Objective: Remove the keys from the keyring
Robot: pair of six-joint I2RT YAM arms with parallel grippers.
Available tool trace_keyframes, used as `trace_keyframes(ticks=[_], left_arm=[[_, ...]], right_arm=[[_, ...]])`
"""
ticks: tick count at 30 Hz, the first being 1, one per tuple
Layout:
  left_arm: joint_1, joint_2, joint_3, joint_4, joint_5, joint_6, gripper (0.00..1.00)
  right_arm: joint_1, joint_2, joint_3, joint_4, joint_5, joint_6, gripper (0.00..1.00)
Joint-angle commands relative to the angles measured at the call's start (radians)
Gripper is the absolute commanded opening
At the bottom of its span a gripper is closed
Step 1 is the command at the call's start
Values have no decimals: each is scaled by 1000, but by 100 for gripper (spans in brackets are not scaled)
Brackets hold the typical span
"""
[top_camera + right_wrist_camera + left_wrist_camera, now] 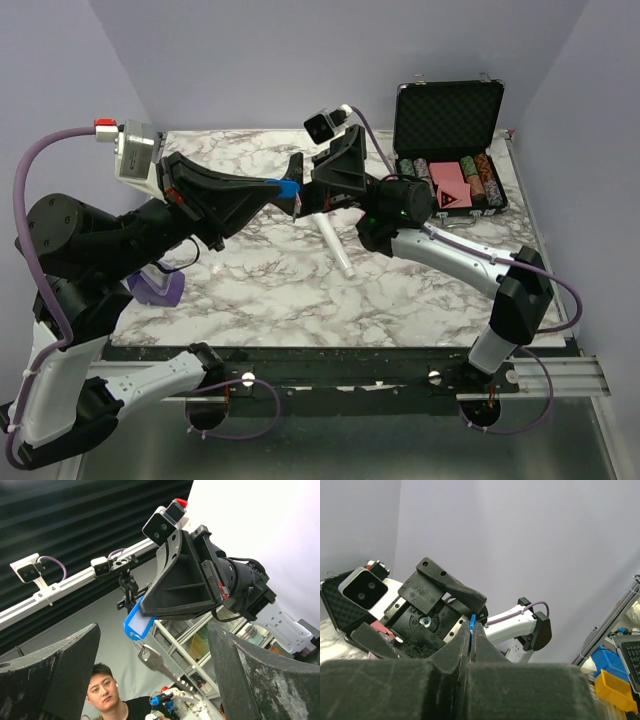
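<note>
My left gripper (286, 190) is shut on a blue plastic tag (288, 187) and holds it up above the marble table (250, 285). In the right wrist view the tag (138, 622) has a white label. A thin silver keyring (140, 644) hangs from it, with a silver key (162, 662) dangling below. The left wrist view shows only the tag's blue edge (472, 621) between the shut fingertips (479, 632). My right gripper (303, 188) is open and faces the left one, one finger on each side of the tag and apart from it. It shows the same in its own view (154, 627).
A white-and-grey microphone (335, 245) lies on the table below the grippers. An open black case (450, 110) with poker chips stands at the back right. A purple object (160, 288) lies at the left edge by the left arm.
</note>
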State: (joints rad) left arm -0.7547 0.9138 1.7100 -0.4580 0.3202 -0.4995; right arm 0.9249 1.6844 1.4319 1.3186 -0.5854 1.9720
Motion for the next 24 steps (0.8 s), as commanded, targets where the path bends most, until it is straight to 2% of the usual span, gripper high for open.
trace_keyframes(ticks=[1,6,24], left_arm=[[-3,5,4,53,52,-10,0],[-3,31,-1,74,77,-10,0],[6,7,-92,93,23,45,0]], right_arm=[[17,11,33,467,-36,14,95],[28,-2,27,467,-42,10,92],[34,-40,7,467,-40,4,79]])
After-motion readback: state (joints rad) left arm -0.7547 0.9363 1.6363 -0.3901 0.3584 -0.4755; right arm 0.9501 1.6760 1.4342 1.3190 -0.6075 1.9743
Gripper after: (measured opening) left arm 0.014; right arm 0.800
